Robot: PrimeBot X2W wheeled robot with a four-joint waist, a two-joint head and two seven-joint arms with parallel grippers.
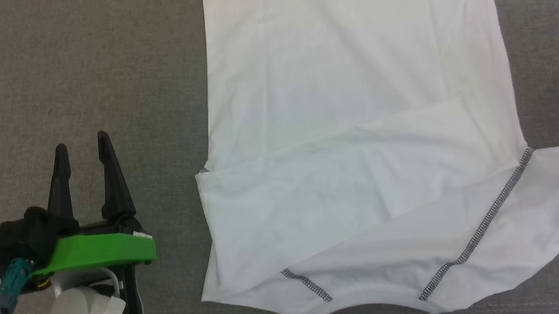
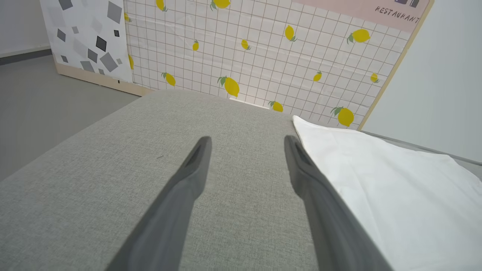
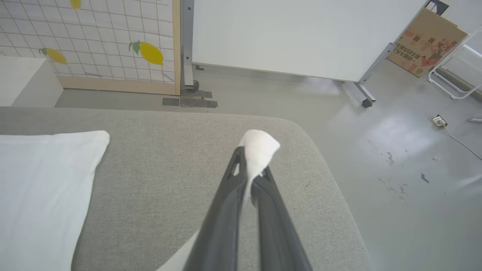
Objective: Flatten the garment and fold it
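A grey woven-fabric bench (image 1: 61,72) with rounded corners is carrying the white garment (image 1: 359,115), which is lying flat across it. Bare grey fabric is showing on both sides of the garment, and the garment's near end is lying folded over itself.

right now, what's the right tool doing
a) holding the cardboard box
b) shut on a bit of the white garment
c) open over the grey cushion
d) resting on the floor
b: in the right wrist view, the right tool has its two fingers pressed together, with a tuft of the garment pinched between them above the grey cushion.
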